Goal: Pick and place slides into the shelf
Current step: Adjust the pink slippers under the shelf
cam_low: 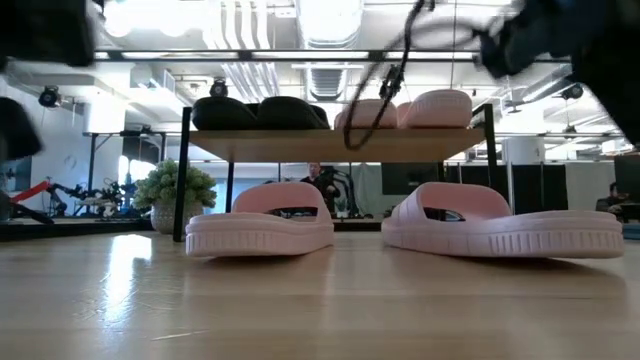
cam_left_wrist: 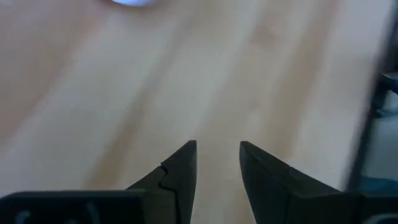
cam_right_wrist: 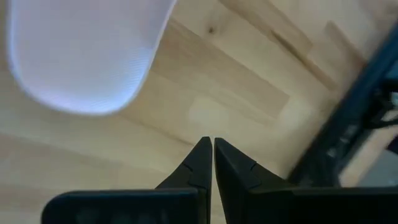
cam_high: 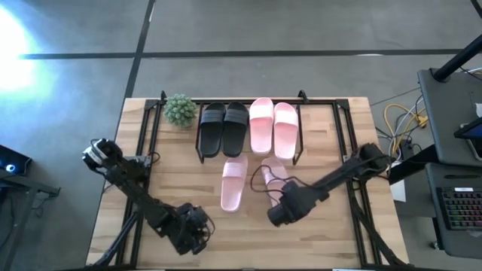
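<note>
Four slides already sit on the shelf [cam_high: 316, 102] at 12 o'clock on the worktop [cam_high: 113, 188]: the black pair [cam_high: 224, 128] on its left half, a pink pair [cam_high: 273, 126] on its right. Two pink slides remain on the worktop just in front of it, the left pink slide [cam_high: 233, 183] lying clear and the right pink slide [cam_high: 273, 175] partly under the right arm. The right gripper [cam_high: 277, 216] hangs at about 6 o'clock of that slide, fingers closed together on nothing; the left gripper [cam_high: 194, 235] is moving near the 7 o'clock edge, fingers apart. To grasp well, the right gripper should probably open first, then come forward over the slide's heel and pinch the sole edge or strap. The low view alone shows the lower shelf level free behind the two slides; the right wrist view alone shows the shut fingertips short of the slide's rounded end.
</note>
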### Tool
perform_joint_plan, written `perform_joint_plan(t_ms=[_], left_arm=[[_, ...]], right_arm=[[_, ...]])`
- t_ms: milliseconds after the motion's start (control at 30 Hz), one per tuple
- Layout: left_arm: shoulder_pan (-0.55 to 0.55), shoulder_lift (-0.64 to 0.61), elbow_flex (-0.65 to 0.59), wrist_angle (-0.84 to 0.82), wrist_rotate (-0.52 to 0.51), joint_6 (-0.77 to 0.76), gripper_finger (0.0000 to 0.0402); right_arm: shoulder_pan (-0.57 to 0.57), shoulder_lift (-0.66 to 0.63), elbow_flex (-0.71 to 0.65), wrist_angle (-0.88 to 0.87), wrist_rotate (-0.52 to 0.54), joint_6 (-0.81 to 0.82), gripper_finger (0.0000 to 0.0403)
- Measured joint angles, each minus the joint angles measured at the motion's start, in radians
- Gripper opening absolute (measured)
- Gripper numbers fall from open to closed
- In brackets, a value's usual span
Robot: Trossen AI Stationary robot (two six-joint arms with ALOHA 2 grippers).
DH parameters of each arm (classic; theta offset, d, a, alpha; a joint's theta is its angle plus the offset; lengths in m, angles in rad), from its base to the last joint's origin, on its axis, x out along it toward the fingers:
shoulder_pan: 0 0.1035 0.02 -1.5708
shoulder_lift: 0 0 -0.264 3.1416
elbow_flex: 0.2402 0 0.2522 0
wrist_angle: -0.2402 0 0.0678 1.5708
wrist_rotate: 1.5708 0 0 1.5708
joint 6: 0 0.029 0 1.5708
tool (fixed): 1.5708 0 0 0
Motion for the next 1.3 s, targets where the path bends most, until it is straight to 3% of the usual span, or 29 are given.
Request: perform_joint_plan(t_ms=[167, 333, 600, 767, 900, 1100, 1300], left_arm=[[0.103, -0.006, -0.01, -0.062, 0.078, 0.105, 0.0107], [0.171, -0.061, -0.049, -0.074, 0.088, 0.187, 0.0107], [0.262, -0.154, -0.171, -0.067, 0.067, 0.255, 0.0107], [0.291, -0.166, -0.203, -0.021, 0.068, 0.283, 0.0107], [0.298, -0.164, -0.198, -0.013, 0.068, 0.288, 0.0107], [0.304, -0.163, -0.199, 0.018, 0.066, 0.288, 0.0107], [0.303, -0.163, -0.187, 0.017, 0.071, 0.286, 0.0107]], right_arm=[[-0.046, -0.032, -0.181, 0.198, -0.014, 0.01, 0.0011], [-0.075, -0.069, -0.33, 0.331, 0.014, 0.052, 0.0011], [-0.123, -0.083, -0.432, 0.543, 0.05, -0.011, 0.0011], [-0.156, -0.086, -0.432, 0.594, 0.1, -0.038, 0.0011], [-0.178, -0.086, -0.394, 0.651, 0.247, -0.152, 0.0011], [-0.211, -0.088, -0.322, 0.711, 0.321, -0.271, 0.0011], [-0.211, -0.093, -0.262, 0.634, 0.342, -0.293, 0.0011]])
